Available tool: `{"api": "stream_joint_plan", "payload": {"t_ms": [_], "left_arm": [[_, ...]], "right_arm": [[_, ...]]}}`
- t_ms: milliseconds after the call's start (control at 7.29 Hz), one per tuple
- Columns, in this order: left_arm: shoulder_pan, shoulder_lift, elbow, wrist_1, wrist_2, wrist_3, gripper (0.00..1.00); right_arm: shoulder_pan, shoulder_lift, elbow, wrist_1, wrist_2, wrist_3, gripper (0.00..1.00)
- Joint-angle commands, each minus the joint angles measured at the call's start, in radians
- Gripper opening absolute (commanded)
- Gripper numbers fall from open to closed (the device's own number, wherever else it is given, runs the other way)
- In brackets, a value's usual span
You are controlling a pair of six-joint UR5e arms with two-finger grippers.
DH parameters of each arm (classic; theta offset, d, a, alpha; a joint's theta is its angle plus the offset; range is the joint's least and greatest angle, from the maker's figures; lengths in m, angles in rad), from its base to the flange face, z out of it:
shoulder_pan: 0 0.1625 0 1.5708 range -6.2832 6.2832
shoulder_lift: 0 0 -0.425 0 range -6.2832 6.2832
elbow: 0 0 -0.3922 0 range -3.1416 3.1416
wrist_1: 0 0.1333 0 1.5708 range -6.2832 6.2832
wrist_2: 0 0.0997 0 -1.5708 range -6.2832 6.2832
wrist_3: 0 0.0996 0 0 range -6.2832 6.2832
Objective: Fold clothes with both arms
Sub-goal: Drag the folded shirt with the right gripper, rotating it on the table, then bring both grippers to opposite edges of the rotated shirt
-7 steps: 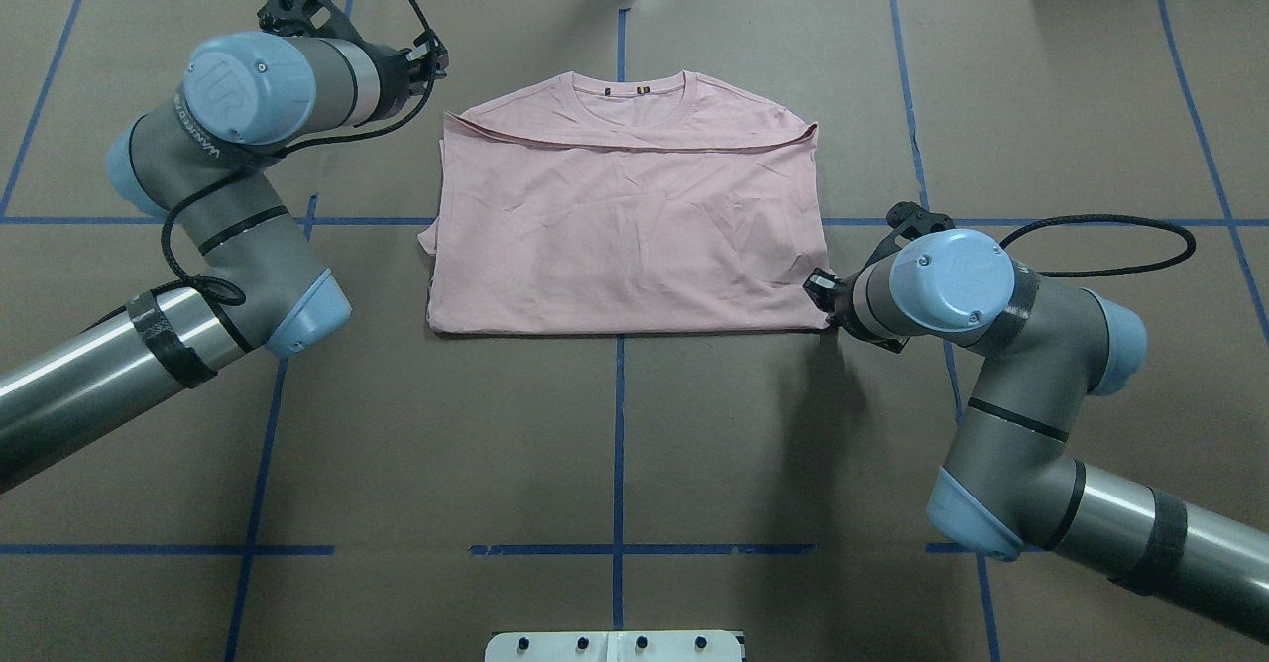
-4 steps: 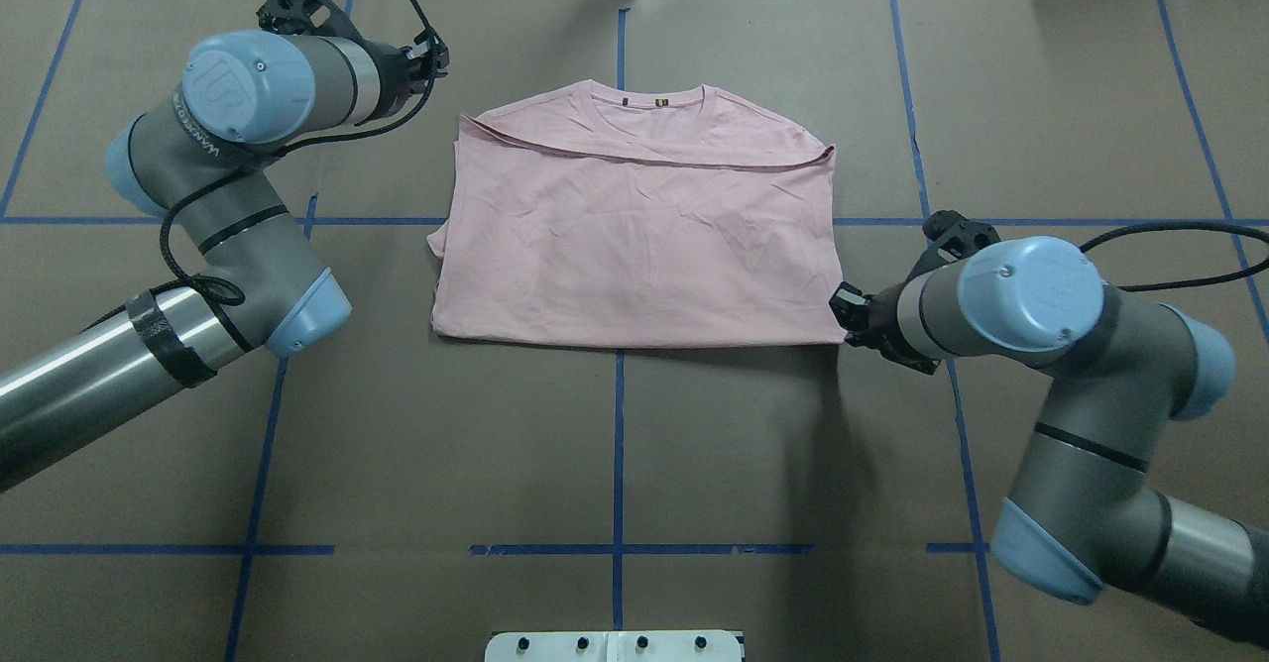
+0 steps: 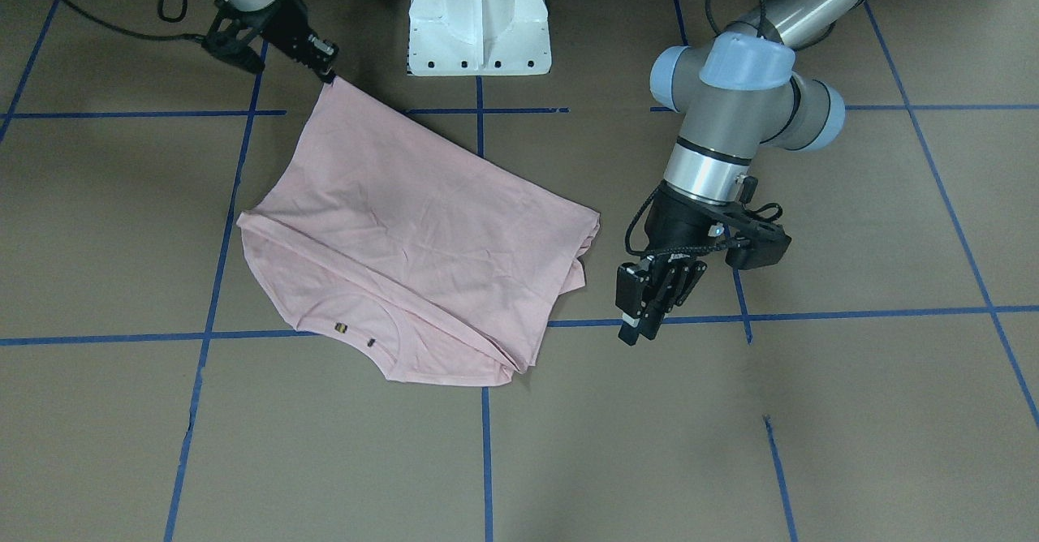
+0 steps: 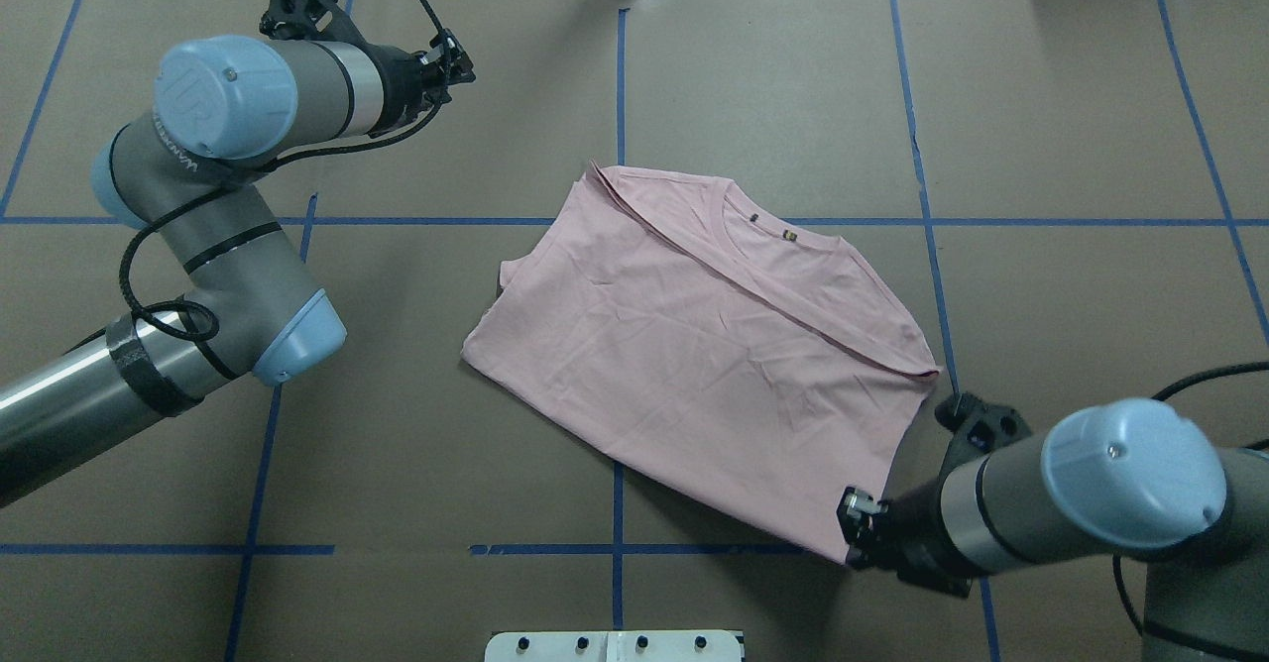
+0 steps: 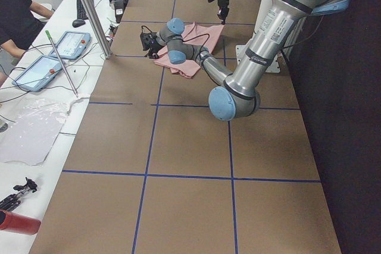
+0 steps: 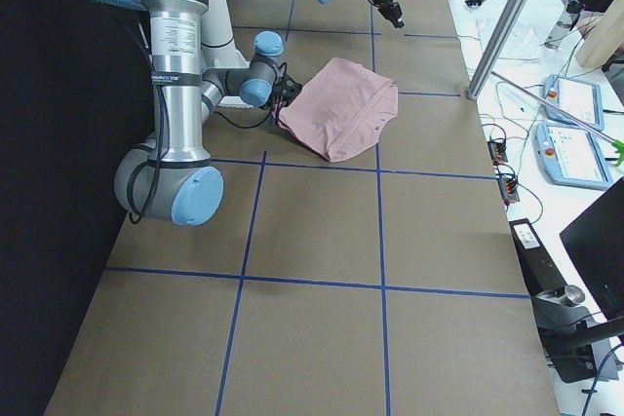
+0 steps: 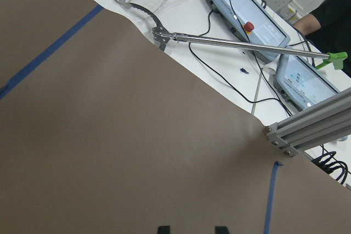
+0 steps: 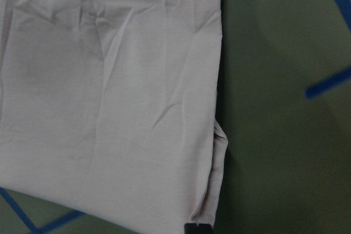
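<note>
The pale pink T-shirt lies folded and skewed on the brown table, collar toward the far right, print hidden. My right gripper is shut on the shirt's near right corner, which shows as the top corner in the front-facing view. In the right wrist view the cloth covers the left and middle of the frame down to the right gripper. My left gripper hangs off the shirt's far left side, clear of the cloth. Its fingertips stand apart in the left wrist view, open and holding nothing.
The white pedestal base stands at the robot's edge of the table. Blue tape lines grid the brown surface. A side bench with pendants and an aluminium post borders the far edge. A person sits there.
The right gripper has pulled the shirt's corner toward the robot and to the right, swinging the whole shirt askew and nearer. The left arm has shifted only slightly.
</note>
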Motion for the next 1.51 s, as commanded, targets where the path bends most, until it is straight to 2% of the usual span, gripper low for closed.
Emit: {"api": "stream_joint_plan", "payload": {"t_ms": [0,137,274,411,548,685,823,960,1097,1234,1371], "left_arm": [[0.011,0.032,-0.085,0.001,-0.128,-0.036,0.44],[0.011,0.033,-0.104,0.001,-0.198,-0.028,0.42],[0.015,0.057,-0.139,-0.002,-0.264,-0.022,0.36],[0.049,0.061,-0.183,0.034,-0.259,-0.034,0.5],[0.093,0.082,-0.248,0.158,-0.237,-0.036,0.99],[0.13,0.081,-0.294,0.28,-0.227,-0.034,1.0],[0.167,0.082,-0.317,0.336,-0.226,-0.036,1.0],[0.225,0.084,-0.317,0.448,-0.199,-0.098,0.95],[0.288,0.088,-0.319,0.467,-0.114,-0.152,0.92],[0.341,0.094,-0.304,0.481,-0.107,-0.16,0.82],[0.363,0.126,-0.302,0.486,-0.105,-0.165,0.77]], "right_arm": [[-0.183,-0.016,0.019,0.003,-0.001,0.127,0.06],[-0.228,-0.014,0.016,0.003,-0.065,0.134,0.99],[-0.227,-0.01,0.011,0.003,-0.118,0.132,1.0],[-0.173,-0.01,0.014,0.003,-0.117,0.123,1.0],[-0.103,-0.008,0.014,-0.001,-0.113,0.12,1.0],[-0.017,0.021,0.022,-0.001,-0.104,0.12,1.0],[0.084,0.025,0.003,-0.001,-0.101,0.111,1.0],[0.211,0.047,0.002,0.003,-0.107,0.045,1.0],[0.294,0.059,-0.004,0.005,-0.108,-0.005,1.0],[0.321,0.064,-0.004,0.006,-0.122,-0.003,1.0],[0.324,0.064,-0.01,0.005,-0.142,-0.003,1.0]]}}
